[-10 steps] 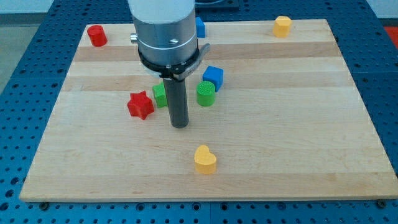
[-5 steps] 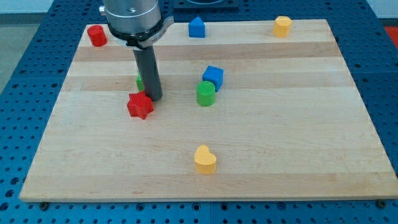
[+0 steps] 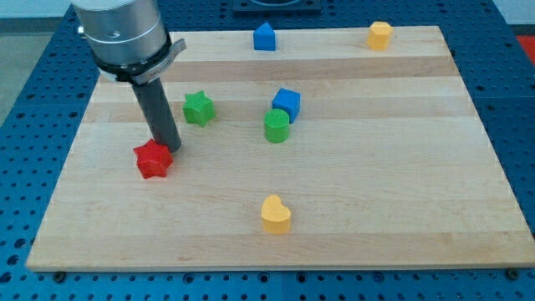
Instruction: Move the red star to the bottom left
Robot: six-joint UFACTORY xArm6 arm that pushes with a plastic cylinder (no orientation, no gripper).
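Note:
The red star (image 3: 153,159) lies on the wooden board (image 3: 376,192), left of the middle. My tip (image 3: 168,146) stands right against its upper right side, touching it as far as I can tell. The arm's grey body (image 3: 119,33) rises above the tip at the view's top left and hides the board's upper left corner.
A green star (image 3: 198,108) lies to the upper right of my tip. A green cylinder (image 3: 277,125) and a blue cube (image 3: 287,103) sit together near the centre. A yellow heart (image 3: 275,214) is low in the middle. A blue block (image 3: 264,37) and a yellow block (image 3: 379,34) sit at the top edge.
My tip has moved left and up past the green star, then down-left onto the red star. The red star has slid down and left. The green star moved slightly left and now shows fully.

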